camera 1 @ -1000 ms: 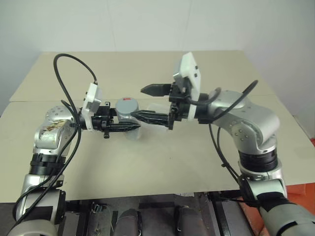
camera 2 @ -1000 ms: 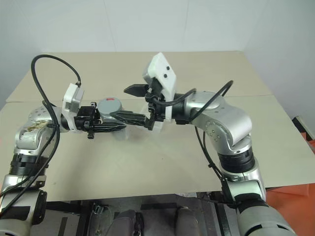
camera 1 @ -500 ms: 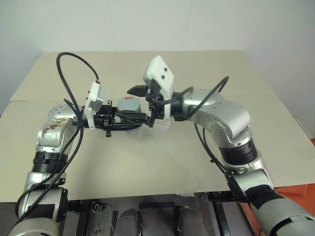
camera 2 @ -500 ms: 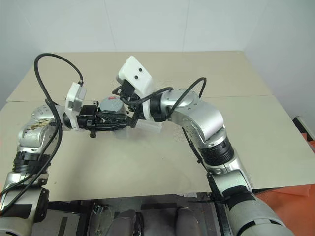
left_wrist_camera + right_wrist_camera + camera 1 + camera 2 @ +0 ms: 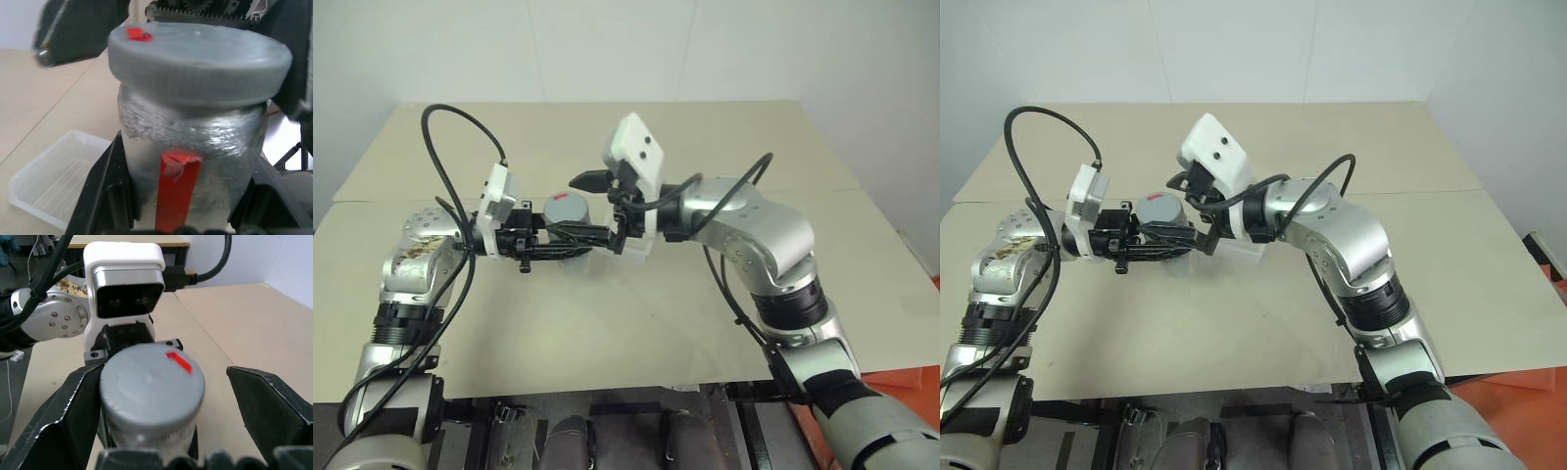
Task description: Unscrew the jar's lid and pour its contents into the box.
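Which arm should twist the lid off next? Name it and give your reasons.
Right. The right gripper has its jaws open on either side of the lid, which is on the jar. The left gripper is shut on the jar's body, so it should only steady it.

head pair overhead, wrist cameras close, sharing jar (image 5: pixel 190 147)

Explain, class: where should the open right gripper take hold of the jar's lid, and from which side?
Grip the lid by its round rim, which overhangs the jar. Approach level from the side opposite the left gripper, which clamps the jar body below. The right gripper likely suits, its open fingers flanking the lid.
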`<state>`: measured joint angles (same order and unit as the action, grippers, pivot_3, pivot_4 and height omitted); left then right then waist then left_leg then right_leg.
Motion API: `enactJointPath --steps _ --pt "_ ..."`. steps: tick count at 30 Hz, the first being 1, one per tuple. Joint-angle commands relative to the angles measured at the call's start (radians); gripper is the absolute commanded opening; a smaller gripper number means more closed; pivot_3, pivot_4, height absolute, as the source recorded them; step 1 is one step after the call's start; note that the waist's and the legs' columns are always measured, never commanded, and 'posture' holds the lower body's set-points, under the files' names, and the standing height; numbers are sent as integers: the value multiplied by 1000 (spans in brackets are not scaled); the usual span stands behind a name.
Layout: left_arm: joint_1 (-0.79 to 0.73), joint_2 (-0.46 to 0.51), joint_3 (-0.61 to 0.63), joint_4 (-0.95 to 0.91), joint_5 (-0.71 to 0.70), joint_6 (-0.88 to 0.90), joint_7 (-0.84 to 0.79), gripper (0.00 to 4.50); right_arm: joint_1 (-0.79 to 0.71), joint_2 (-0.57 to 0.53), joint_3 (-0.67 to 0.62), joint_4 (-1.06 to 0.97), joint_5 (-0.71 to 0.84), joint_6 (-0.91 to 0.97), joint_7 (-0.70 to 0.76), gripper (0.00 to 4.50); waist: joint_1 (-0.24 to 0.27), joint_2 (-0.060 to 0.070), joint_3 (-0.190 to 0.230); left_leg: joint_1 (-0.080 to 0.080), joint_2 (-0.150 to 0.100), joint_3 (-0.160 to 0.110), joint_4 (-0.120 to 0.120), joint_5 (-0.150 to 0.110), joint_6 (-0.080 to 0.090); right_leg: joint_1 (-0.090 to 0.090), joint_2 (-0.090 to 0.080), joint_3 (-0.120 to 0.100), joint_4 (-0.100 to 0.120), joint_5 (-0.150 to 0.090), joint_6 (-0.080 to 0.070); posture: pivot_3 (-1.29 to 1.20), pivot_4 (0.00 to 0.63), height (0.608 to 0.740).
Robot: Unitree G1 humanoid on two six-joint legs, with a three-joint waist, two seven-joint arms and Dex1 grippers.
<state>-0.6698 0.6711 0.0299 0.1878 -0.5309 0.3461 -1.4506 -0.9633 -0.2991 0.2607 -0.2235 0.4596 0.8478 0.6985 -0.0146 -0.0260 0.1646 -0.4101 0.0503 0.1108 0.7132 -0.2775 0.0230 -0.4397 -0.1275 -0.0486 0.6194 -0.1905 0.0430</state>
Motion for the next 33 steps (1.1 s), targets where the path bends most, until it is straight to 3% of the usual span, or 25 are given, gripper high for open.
enactJointPath --steps 1,17,26,33 --pt "2 19 28 -41 -20 -13 -16 1923 11 -36 -80 -34 0 -28 -9 4435 0 0 0 0 0 0 0 0 0 0 0 0 0 0 0 0 150 740" --pt "-5 23 26 -44 -25 -6 -30 1923 75 -93 -133 -87 37 -21 8 4435 0 0 0 0 0 0 0 0 0 0 0 0 0 0 0 0 150 740" --pt "-16 14 21 -25 -12 -12 -26 1923 103 -159 -124 -121 74 -33 112 4435 1 0 0 0 0 0 0 0 0 0 0 0 0 0 0 0 150 740" --pt "-35 -4 12 0 -1 -19 -21 1923 61 -97 -142 -115 140 -4 96 4435 -1 0 0 0 0 0 0 0 0 0 0 0 0 0 0 0 150 740"
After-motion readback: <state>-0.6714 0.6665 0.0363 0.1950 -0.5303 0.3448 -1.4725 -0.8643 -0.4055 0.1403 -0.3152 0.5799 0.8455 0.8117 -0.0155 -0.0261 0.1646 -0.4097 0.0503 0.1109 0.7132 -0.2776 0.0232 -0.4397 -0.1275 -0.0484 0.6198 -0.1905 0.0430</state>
